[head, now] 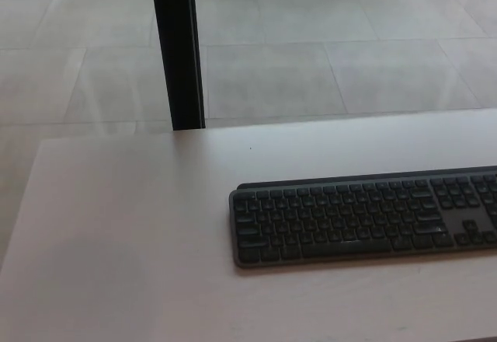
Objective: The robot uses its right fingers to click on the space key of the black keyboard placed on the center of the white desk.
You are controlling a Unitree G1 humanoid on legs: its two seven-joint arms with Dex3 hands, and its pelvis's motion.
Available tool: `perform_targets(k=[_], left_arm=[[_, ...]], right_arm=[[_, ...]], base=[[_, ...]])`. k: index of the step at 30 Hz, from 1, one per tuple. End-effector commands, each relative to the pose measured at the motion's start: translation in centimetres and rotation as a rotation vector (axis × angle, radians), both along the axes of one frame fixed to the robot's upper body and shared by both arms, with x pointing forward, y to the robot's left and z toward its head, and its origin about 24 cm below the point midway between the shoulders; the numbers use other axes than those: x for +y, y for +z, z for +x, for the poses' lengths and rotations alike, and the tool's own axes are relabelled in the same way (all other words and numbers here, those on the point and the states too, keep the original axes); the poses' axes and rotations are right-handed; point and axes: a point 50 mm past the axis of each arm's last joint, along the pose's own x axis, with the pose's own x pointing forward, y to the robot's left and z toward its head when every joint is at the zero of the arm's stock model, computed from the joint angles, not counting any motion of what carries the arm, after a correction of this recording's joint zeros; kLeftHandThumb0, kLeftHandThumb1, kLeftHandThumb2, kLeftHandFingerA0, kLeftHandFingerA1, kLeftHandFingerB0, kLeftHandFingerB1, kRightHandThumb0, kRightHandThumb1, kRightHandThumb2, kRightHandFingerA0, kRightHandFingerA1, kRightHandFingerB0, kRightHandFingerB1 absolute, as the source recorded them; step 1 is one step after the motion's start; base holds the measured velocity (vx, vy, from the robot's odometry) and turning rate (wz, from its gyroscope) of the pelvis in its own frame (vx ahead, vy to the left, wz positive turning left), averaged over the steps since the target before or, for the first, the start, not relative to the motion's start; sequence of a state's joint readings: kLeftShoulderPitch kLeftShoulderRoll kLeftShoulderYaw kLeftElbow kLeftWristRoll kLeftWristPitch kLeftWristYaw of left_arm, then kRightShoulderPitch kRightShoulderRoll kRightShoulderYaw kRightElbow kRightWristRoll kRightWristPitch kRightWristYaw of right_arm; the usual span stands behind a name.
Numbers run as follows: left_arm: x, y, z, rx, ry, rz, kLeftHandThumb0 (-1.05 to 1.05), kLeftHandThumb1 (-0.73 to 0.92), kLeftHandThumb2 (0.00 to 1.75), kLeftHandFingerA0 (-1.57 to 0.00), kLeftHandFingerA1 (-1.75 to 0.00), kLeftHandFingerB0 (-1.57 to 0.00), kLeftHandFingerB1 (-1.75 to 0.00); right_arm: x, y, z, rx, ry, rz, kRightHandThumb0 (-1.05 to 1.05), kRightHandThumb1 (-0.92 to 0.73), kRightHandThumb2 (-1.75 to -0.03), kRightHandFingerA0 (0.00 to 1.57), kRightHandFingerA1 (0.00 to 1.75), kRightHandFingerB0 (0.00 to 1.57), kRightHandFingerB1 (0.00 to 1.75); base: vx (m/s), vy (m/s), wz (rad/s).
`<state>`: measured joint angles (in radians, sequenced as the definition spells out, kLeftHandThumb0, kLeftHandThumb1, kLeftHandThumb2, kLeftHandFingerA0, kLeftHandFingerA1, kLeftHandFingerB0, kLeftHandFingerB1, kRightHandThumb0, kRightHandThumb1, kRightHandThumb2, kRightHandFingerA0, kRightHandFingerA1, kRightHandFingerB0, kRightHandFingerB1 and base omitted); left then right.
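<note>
Keyboard: the black keyboard lies flat on the white bench, towards the right of the head view, its right end cut off by the picture edge.
Space key: the long key in the bottom row looks like the space bar, near the keyboard's front edge; its legend is too small to read.
Left robot hand: not in view, so whether it is wide, narrow or holding anything cannot be told.
Right robot hand: also not in view; its state cannot be told either.
Step in hand: judged as the approach, since no robot hand is over the keys yet and the space key appears untouched.
Doing it well: the right robot hand should probably come in from the right, low over the front edge, and press straight down with one fingertip on the middle of the long key, so that the thick fingers do not catch the row above.
Edges: the bench's far edge runs just behind the keyboard; its left edge slants down the left of the picture; the front edge shows only at the lower right corner.
Open room: bare bench lies left of and in front of the keyboard.
Beyond: a dark upright post stands behind the bench on the tiled floor.
</note>
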<state>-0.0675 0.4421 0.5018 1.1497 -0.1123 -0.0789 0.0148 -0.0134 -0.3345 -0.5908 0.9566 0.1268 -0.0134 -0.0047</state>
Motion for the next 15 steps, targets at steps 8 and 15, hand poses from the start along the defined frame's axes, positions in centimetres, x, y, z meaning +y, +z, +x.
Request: perform_targets(k=[8, 15], left_arm=[[2.5, 1.4, -1.4, -0.180, 0.316, -0.067, -0.51, 0.70, 0.61, -0.67, -0.69, -0.58, -0.57], [2.6, 1.4, -1.5, -0.185, 0.339, -0.076, -0.51, 0.70, 0.61, -0.71, -0.70, -0.61, -0.58]], right_arm=[[-7.8, 7.0, -2.0, -0.473, -0.626, 0.043, -0.56, -0.61, -0.64, 0.97, 1.35, 0.62, 1.02], [-10.8, 12.1, -1.1, -0.646, -0.771, 0.042, -0.65, -0.68, -0.58, 1.08, 1.12, 0.60, 1.06]], base=[[0.00, 0.000, 0.00], [0.00, 0.000, 0.00]])
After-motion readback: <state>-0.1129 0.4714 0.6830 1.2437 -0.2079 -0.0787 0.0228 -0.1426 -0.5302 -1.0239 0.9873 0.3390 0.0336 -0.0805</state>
